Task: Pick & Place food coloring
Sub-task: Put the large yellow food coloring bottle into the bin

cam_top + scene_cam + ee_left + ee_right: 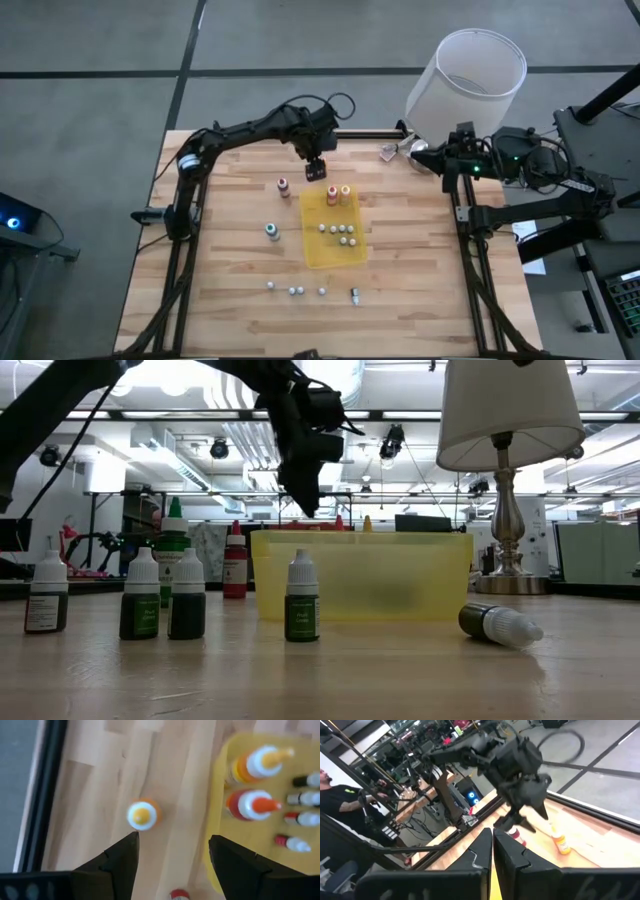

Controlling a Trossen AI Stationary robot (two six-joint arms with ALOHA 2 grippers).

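Though labelled, food coloring (302, 600) unreadable.

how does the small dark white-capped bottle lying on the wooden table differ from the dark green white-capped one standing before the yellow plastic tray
The lying bottle rests on its side, cap sideways; the standing bottle is upright, cap up. In the low view the standing bottle is before the yellow tray's wall, the lying bottle by its corner. Both are white-capped, outside the tray.

A table lamp (508, 470) (white shade) and person (340, 795) show.
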